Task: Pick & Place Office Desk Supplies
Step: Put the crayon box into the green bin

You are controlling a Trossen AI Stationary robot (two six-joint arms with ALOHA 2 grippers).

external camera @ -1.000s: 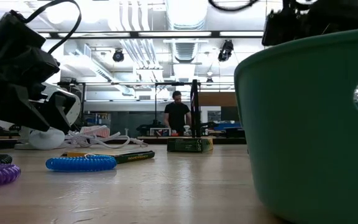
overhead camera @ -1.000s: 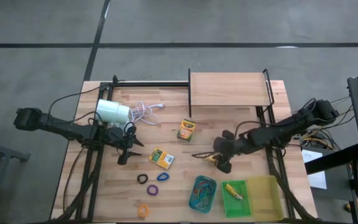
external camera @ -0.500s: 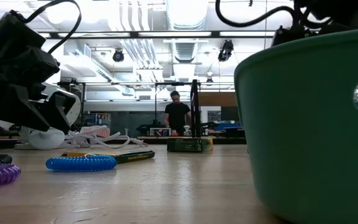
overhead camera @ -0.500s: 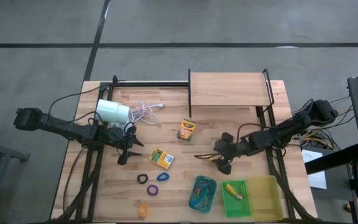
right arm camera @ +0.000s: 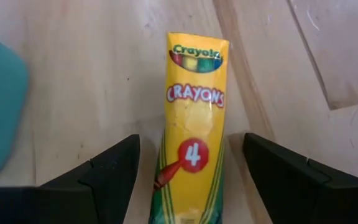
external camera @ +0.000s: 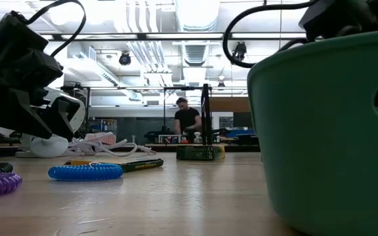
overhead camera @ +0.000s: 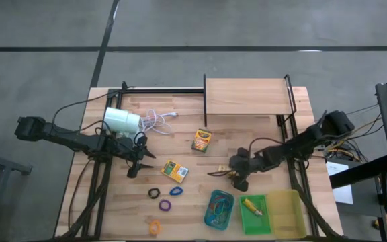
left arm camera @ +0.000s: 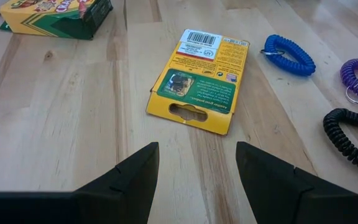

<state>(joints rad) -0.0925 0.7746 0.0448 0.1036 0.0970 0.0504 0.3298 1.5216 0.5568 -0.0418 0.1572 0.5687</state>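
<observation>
Right end effector [right arm camera: 191,180] wide astride small crayon pack [right arm camera: 193,130], pack's near end cut off below.

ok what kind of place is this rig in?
Looks like a big lab or workshop hall. The table stands on bare grey concrete floor; the low view shows exposed ceiling ducts and strip lights, and a person at benches far behind.

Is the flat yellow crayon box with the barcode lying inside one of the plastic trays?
No, the flat yellow crayon box lies on the bare wooden table, beside the blue coiled loop.
</observation>
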